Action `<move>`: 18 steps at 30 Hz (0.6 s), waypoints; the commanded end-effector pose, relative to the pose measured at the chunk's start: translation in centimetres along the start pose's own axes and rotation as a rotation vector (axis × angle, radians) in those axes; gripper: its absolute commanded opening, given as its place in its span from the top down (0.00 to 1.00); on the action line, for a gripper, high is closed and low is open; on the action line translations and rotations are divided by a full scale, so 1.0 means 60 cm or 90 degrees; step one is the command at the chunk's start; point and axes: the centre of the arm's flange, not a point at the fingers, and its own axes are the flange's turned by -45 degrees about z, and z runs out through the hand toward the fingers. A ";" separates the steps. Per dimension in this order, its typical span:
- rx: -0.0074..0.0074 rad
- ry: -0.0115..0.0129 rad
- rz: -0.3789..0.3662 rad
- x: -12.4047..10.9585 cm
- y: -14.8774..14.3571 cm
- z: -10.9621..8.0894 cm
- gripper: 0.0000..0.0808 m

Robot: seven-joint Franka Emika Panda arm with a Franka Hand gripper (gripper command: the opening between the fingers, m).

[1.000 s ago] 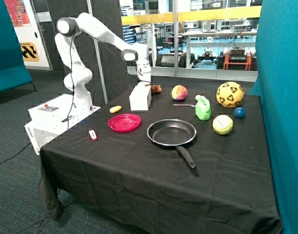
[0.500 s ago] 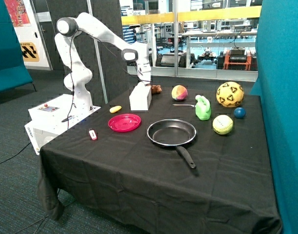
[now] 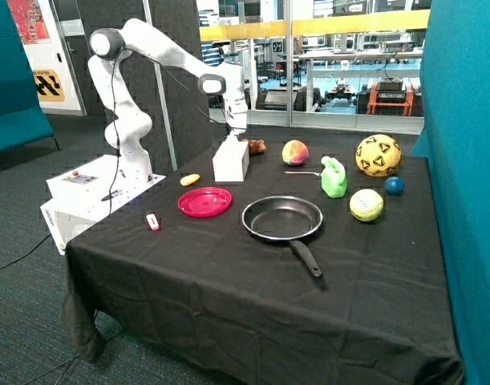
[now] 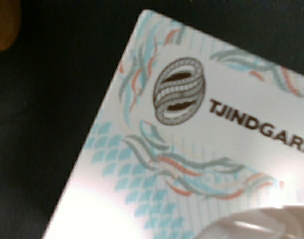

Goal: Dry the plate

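Now arm raised slightly since earlier, fingers (image 3: 232,133) over tissue box (image 3: 230,162), grip state unclear, plate (image 3: 204,201) unmoved.

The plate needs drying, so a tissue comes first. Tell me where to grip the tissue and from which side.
Grip the tissue tuft standing out of the white tissue box, coming straight down from above. It rises upright from the top opening, and the gripper hangs right over it.

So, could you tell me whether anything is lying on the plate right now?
No, the plate lies bare on the black cloth, while the gripper is over the white tissue box behind it.
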 end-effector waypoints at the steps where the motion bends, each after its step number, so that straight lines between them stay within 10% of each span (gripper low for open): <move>1: 0.0029 0.0012 -0.004 -0.005 0.007 -0.030 1.00; 18: 0.0029 0.0012 -0.013 0.020 0.014 -0.083 1.00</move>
